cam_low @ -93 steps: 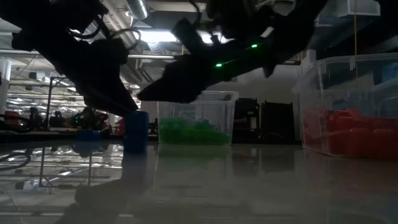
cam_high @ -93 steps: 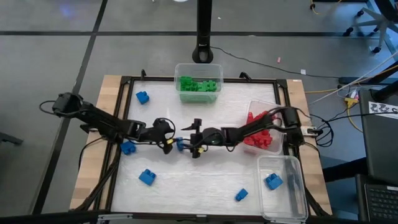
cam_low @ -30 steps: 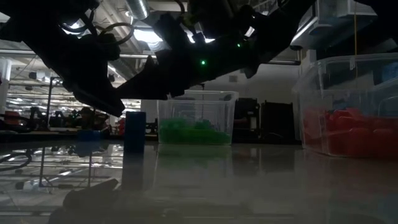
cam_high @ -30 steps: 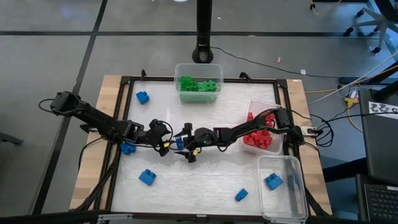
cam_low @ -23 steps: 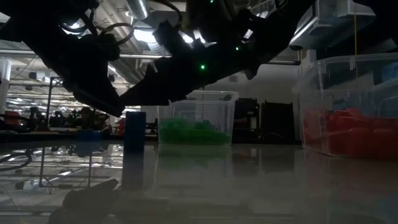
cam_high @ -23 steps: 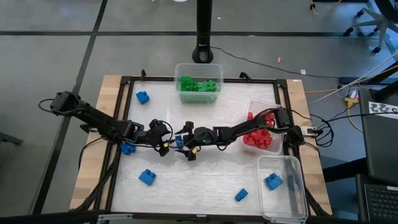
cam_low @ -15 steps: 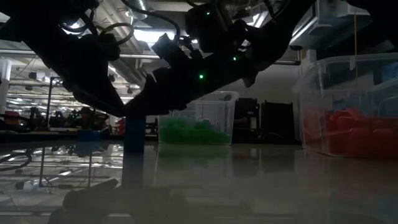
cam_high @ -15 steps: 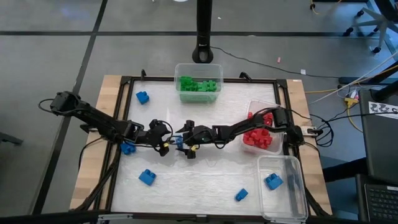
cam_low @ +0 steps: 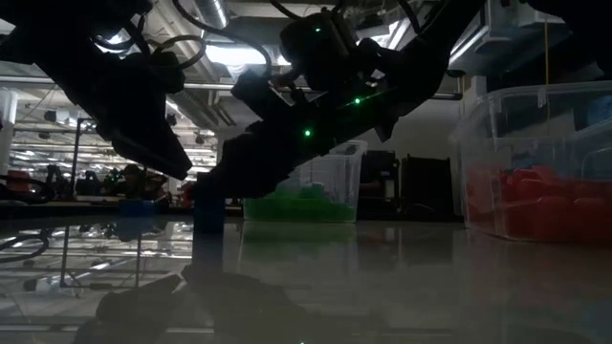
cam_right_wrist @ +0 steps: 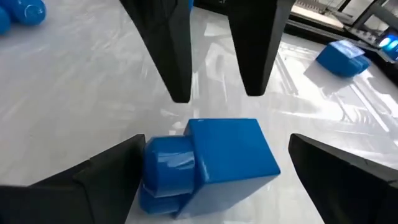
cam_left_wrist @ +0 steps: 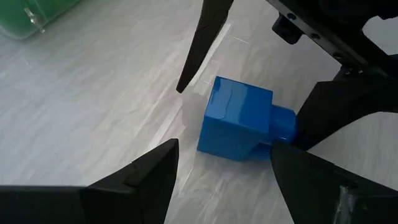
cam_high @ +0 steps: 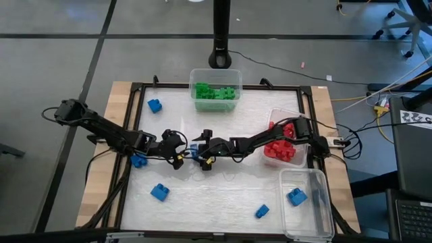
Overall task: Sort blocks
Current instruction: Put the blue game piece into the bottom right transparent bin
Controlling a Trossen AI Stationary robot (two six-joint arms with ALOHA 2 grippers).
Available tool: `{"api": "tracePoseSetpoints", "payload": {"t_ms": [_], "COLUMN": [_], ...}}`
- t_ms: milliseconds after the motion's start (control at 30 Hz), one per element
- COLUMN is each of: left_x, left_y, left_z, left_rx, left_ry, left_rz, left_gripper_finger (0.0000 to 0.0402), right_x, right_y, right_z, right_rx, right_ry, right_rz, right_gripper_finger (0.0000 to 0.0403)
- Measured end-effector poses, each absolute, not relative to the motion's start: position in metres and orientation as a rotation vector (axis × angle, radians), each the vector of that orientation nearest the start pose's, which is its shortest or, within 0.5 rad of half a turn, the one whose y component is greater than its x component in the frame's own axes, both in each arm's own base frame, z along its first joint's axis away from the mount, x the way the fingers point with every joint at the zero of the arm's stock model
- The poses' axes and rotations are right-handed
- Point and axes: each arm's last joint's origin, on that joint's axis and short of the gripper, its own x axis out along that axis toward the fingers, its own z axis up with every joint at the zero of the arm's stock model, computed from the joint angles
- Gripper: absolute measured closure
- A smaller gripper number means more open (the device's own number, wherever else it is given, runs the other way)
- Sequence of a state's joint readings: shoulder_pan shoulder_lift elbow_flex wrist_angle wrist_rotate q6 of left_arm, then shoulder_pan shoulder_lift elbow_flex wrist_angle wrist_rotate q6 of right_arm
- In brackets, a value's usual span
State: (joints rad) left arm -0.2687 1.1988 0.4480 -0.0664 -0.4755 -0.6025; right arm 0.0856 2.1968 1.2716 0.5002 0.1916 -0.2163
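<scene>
Block (cam_left_wrist: 239, 127) sits mid-table between both claws | right claw (cam_right_wrist: 214, 165) wide around it, ready to pinch and carry it to the blue tub (cam_high: 307, 202) | left claw (cam_left_wrist: 224, 162) wide too, facing it, holding nothing

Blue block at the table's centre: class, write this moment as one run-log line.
target: blue block | left gripper: open, beside block | right gripper: open, straddling block | grasp: not yet

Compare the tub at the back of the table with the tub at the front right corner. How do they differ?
The back tub holds a heap of green blocks; the front right tub holds just one blue block. The back tub lies crosswise, the front one lengthwise. Both are clear plastic.
</scene>
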Motion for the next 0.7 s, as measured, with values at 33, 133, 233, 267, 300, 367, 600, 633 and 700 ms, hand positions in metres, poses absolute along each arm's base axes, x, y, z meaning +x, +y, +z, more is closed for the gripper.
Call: {"api": "tracePoseSetpoints", "payload": {"t_ms": [33,133,233,267,300,367,600,633,700], "left_x": [0.204,0.204,0.204,0.204,0.204,0.204,0.205,0.204,0.204], "left_y": [-0.042,-0.042,-0.043,-0.043,-0.043,-0.043,-0.043,-0.043,-0.043], "left_z": [0.158,0.158,0.158,0.158,0.158,0.158,0.158,0.158,0.158], "left_rx": [-0.274,-0.274,-0.275,-0.275,-0.275,-0.275,-0.277,-0.277,-0.275], "left_ry": [0.67,0.669,0.667,0.666,0.667,0.667,0.665,0.666,0.668], "left_rz": [0.412,0.412,0.412,0.412,0.412,0.412,0.412,0.412,0.412], "left_gripper_finger": [0.0158,0.0158,0.0158,0.0158,0.0158,0.0158,0.0158,0.0158,0.0158], "right_x": [0.457,0.457,0.457,0.457,0.457,0.458,0.461,0.462,0.462], "right_y": [0.034,0.034,0.03,0.03,0.028,0.028,0.027,0.027,0.027], "right_z": [0.117,0.114,0.114,0.112,0.111,0.108,0.1,0.101,0.1], "right_rx": [-0.275,-0.272,-0.264,-0.258,-0.252,-0.23,-0.207,-0.205,-0.206], "right_ry": [0.428,0.437,0.436,0.439,0.442,0.432,0.406,0.388,0.387], "right_rz": [-0.058,-0.039,-0.031,-0.017,-0.012,-0.006,0.011,0.012,0.013], "right_gripper_finger": [0.0012,0.0013,0.0013,0.0013,0.0013,0.0013,0.0014,0.0018,0.0034]}}
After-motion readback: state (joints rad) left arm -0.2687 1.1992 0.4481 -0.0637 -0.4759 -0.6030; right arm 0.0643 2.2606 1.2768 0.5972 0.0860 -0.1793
